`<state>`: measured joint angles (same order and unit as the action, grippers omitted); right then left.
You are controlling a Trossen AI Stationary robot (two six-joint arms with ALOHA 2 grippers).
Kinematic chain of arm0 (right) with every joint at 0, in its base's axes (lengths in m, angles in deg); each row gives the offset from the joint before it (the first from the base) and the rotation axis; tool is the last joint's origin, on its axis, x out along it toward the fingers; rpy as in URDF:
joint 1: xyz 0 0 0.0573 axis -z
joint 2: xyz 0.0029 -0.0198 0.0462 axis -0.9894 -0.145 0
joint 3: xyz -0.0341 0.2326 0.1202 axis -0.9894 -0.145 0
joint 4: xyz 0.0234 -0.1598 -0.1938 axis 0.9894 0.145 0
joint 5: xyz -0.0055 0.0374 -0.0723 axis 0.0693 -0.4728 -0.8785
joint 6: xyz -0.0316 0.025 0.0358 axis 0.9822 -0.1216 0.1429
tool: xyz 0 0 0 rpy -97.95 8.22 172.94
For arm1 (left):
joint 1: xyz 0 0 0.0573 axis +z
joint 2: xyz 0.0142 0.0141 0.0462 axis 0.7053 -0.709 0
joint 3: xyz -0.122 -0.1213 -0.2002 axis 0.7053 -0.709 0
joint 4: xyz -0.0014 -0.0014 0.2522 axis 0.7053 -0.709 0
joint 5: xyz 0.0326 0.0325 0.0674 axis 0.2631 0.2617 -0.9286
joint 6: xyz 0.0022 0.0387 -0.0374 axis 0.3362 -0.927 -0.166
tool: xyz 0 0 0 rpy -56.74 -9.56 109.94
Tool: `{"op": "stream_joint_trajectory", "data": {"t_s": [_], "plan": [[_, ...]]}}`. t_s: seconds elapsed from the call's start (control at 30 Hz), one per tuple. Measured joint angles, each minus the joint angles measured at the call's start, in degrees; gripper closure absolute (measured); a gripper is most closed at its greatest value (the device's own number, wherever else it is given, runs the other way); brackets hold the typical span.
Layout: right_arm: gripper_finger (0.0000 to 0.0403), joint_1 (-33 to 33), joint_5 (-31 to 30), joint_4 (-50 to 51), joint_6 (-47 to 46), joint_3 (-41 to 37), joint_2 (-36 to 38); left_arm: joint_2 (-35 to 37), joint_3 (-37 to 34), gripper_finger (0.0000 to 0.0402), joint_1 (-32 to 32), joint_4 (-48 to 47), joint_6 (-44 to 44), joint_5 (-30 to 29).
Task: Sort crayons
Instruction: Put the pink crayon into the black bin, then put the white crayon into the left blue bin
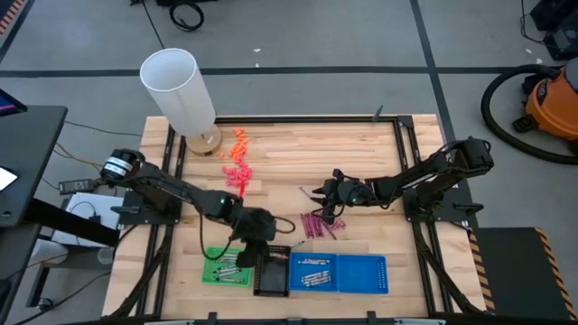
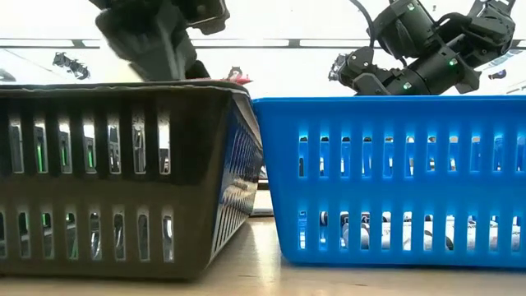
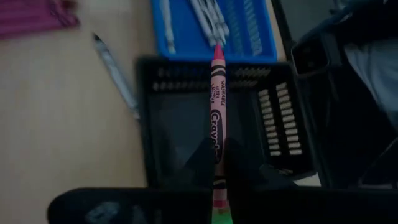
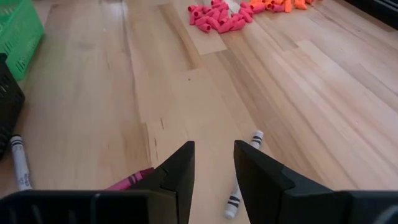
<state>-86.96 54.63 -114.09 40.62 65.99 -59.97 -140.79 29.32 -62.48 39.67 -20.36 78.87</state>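
Note:
My left gripper (image 1: pixel 259 227) hangs above the black tray (image 1: pixel 271 271) and is shut on a pink-red crayon (image 3: pixel 217 99). Grey crayons lie in a blue tray (image 1: pixel 361 273) and in the green tray (image 1: pixel 226 266). A cluster of magenta crayons (image 1: pixel 321 224) lies on the wood between the arms. One grey crayon (image 3: pixel 115 68) lies loose beside the black tray. My right gripper (image 4: pixel 214 168) stands open low over the table, just beyond the magenta cluster, with a grey crayon (image 4: pixel 244 177) and a magenta one (image 4: pixel 132 181) lying under it. My left gripper pinches the pink-red crayon near its blunt end (image 3: pixel 217 163) between its two fingers. The fingers slant down from the table's left, and the crayon runs on along their line. It is lifted clear over the black tray, its pointed tip (image 3: pixel 217 51) toward the blue trays.
A tall white cylinder (image 1: pixel 181 88) stands at the far left of the table. Bright pink lumps (image 1: pixel 237 173) and orange lumps (image 1: pixel 238 143) lie near it. The four trays stand side by side along the near edge. Bare wood lies at the far right.

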Motion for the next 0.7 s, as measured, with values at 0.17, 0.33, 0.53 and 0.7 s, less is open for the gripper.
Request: {"op": "stream_joint_trajectory", "data": {"t_s": [0.17,0.33,0.53,0.7], "plan": [[0.0281,-0.11,0.54,-0.47,0.00,0.00,0.00,-3.02,0.00,0.0379,-2.18,0.57,1.17,-0.11],[0.0281,-0.35,0.69,-0.80,0.02,0.00,0.00,-5.25,0.00,0.0349,-2.74,1.81,1.12,-1.98],[0.0281,-0.35,0.98,-0.72,0.02,0.00,0.00,-5.41,0.12,0.0277,-2.69,2.91,0.76,-2.80],[0.0281,-0.33,1.08,-0.82,0.07,0.00,0.00,-4.94,4.39,0.0236,-1.74,1.78,-1.35,-2.71]]}}
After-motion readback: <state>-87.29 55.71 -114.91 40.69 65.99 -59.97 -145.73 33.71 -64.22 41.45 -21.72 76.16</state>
